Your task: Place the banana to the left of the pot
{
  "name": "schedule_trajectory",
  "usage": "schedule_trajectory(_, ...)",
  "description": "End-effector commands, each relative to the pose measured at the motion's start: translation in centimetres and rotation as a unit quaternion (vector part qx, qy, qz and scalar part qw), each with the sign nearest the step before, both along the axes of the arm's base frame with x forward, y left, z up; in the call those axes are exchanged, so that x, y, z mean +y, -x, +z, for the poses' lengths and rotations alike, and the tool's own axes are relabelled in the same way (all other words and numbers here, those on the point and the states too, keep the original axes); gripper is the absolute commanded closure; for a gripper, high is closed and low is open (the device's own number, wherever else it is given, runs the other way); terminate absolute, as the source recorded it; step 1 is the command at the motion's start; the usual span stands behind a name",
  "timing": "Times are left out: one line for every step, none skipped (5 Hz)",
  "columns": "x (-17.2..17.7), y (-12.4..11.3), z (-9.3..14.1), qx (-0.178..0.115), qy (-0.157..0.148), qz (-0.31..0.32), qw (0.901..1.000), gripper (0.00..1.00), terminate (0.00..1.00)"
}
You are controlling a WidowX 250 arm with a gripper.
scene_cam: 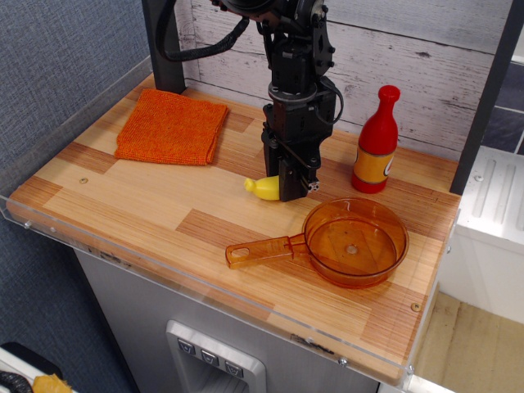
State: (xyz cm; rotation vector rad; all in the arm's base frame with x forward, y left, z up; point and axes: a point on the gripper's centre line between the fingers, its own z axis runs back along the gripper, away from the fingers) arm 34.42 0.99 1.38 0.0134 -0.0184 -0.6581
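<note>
The small yellow banana (264,187) pokes out to the left of my gripper (293,190), low at the wooden tabletop. The gripper points straight down and is shut on the banana's right end, which is hidden behind the fingers. The amber transparent pot (354,241) sits to the right and front of the gripper, its long handle (260,250) pointing left toward the table front. The banana is behind the handle and to the left of the pot's bowl.
An orange cloth (170,126) lies at the back left. A red bottle (377,143) stands at the back right, close to the gripper. A dark post (166,45) rises at the back left. A wooden wall runs along the back.
</note>
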Motion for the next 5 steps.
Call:
schedule_trajectory(-0.3,-0.8,1.4,-0.014,-0.015,-0.003,0.9998,0.00,0.00)
schedule_trajectory(-0.4,-0.6,1.6,-0.030,-0.016,-0.004,0.9994,0.00,0.00)
schedule_trajectory(-0.2,-0.4,2.1,-0.033,-0.016,0.000,0.9993,0.00,0.00)
schedule_trajectory(0.0,-0.1,2.7,-0.041,-0.017,0.004,0.9990,0.00,0.00)
schedule_trajectory(0.0,0.4,3.9,-0.057,-0.020,0.008,0.9982,0.00,0.00)
